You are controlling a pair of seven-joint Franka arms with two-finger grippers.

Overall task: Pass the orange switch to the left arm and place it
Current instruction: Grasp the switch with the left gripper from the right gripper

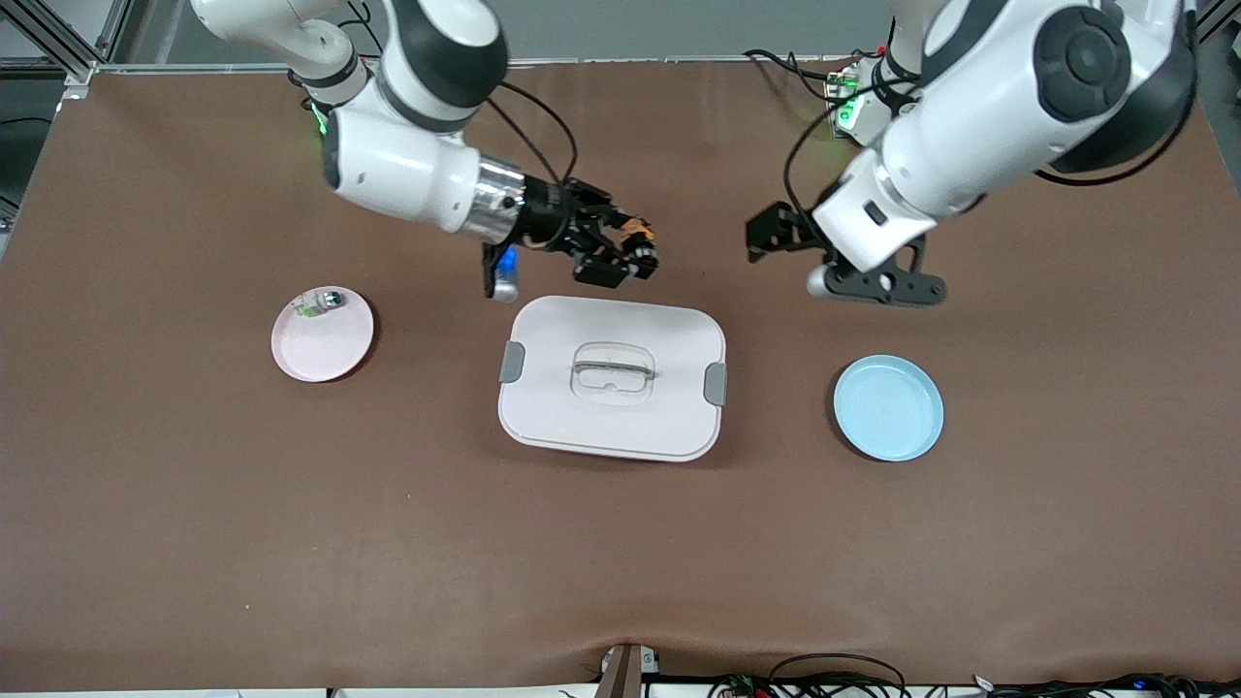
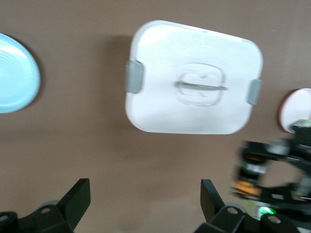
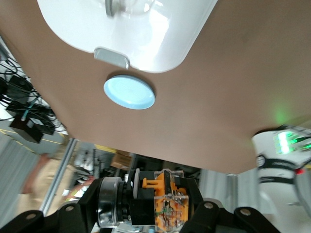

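No lettering legible. Right tool (image 1: pixel 635 254) is gripping orange switch (image 1: pixel 637 233) above white box (image 1: pixel 613 376); left tool (image 1: pixel 776 233), at switch's 3 o'clock, is hanging spread wide over desk (image 1: pixel 620 562).

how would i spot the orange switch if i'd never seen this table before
Start at the big white box mid-table, between the pink plate and the blue plate. Just above its edge nearest the robots' bases, the right gripper is shut on the orange switch, up in the air. It is the only orange thing, tiny and black-bodied; the small clear-green part lies on the pink plate.
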